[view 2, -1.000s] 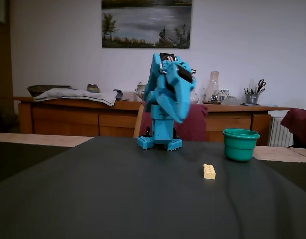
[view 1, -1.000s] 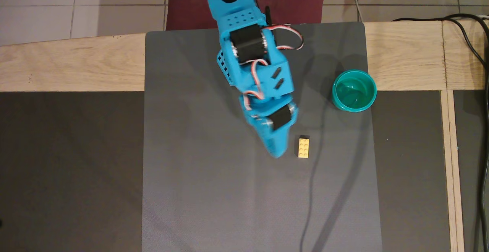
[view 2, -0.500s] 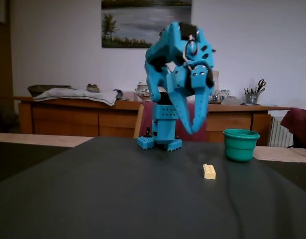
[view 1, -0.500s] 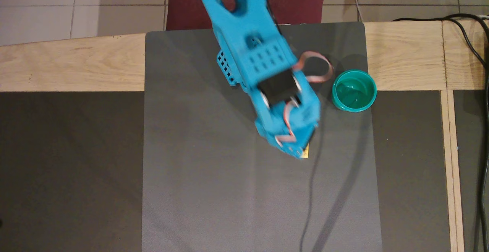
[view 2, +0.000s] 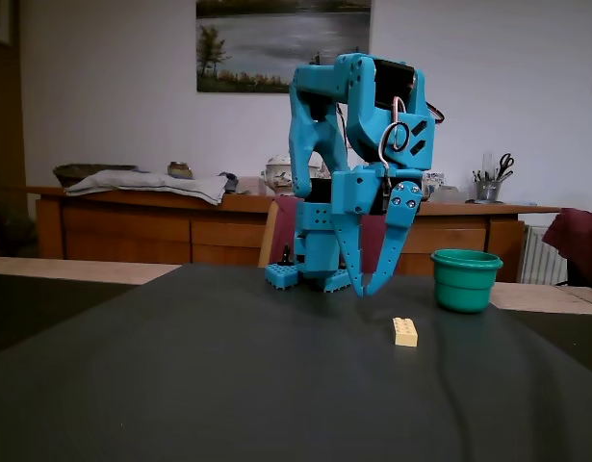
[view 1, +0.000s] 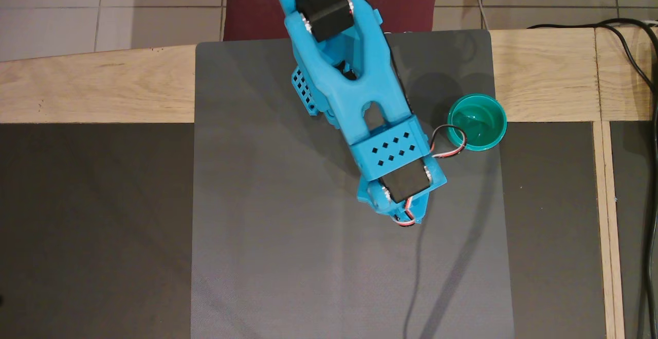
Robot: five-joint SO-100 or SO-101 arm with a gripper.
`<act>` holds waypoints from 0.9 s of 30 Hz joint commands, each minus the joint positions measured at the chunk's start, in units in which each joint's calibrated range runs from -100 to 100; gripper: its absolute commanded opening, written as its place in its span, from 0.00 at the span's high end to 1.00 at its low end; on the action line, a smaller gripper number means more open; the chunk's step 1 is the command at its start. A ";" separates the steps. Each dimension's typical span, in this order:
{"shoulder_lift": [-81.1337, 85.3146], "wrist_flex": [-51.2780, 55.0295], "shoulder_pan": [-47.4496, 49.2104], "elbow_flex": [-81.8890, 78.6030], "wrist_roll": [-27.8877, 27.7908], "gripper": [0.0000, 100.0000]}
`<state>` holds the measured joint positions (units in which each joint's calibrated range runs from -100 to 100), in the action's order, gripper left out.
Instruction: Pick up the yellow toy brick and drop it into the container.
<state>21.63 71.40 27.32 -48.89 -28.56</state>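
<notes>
In the fixed view the yellow toy brick (view 2: 405, 331) lies flat on the dark mat, studs up. My blue gripper (view 2: 367, 291) points straight down, its tips hanging a little above the mat, to the left of and beyond the brick. The fingers (view 2: 351, 252) form a narrow V whose tips meet with nothing between them. The teal container (view 2: 466, 279) stands upright to the right of the gripper. In the overhead view the arm (view 1: 396, 159) covers the brick and the gripper, and the container (view 1: 496, 125) sits at the mat's right edge.
The grey mat (view 1: 288, 256) lies on a wooden table (view 1: 92, 87), with black cables (view 1: 637, 71) at the right. The arm's base (view 2: 310, 274) stands at the mat's far side. A sideboard (view 2: 132, 226) fills the background.
The arm has swung out and down from a folded pose. The gripper now points down close to the brick, and the wrist hides the brick from above. Brick and container have not moved.
</notes>
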 commanded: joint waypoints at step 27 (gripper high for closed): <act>-0.81 -12.54 6.99 -10.32 1.64 0.71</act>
<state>20.95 59.79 33.26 -58.95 -27.39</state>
